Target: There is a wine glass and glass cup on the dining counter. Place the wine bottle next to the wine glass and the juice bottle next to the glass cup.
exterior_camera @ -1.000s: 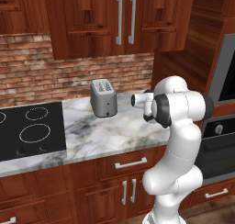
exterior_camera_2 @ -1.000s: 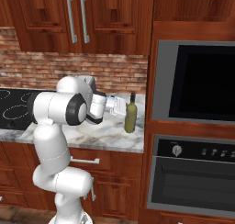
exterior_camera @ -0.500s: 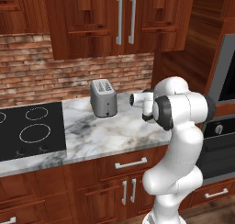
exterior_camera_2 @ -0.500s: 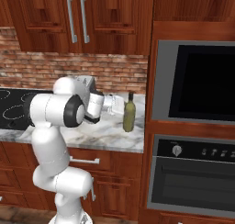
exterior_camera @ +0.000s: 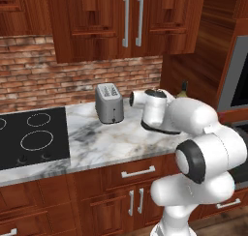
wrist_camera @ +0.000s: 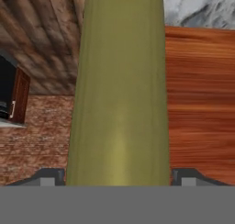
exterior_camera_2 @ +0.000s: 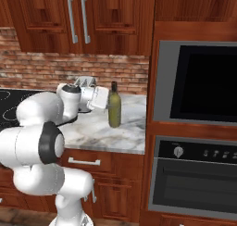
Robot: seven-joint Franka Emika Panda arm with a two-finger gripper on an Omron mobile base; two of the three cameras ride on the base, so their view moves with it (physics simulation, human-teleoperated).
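On the left, the black cooktop [exterior_camera: 29, 138] is lying in the marble worktop [exterior_camera: 121, 143], and the toaster [exterior_camera: 109, 103] is standing to the right of it near the brick wall. Going right, the white arm is reaching across the worktop, and the gripper [exterior_camera_2: 102, 100] is sitting at the side of the wine bottle [exterior_camera_2: 114, 105], which is standing upright near the tall oven cabinet [exterior_camera_2: 196, 123].

In the hand view the green body of the bottle [wrist_camera: 120, 90] is sitting between the two fingertips [wrist_camera: 48, 176], one on each side. The jaws are standing wide around the body; I cannot tell if they are already pressing on it.

I am judging the bottle as heavy, stiff, smooth and breakable. The wide lower body seems the best place to hold, because the narrow neck is giving less grip and the bottle could swing or slip.
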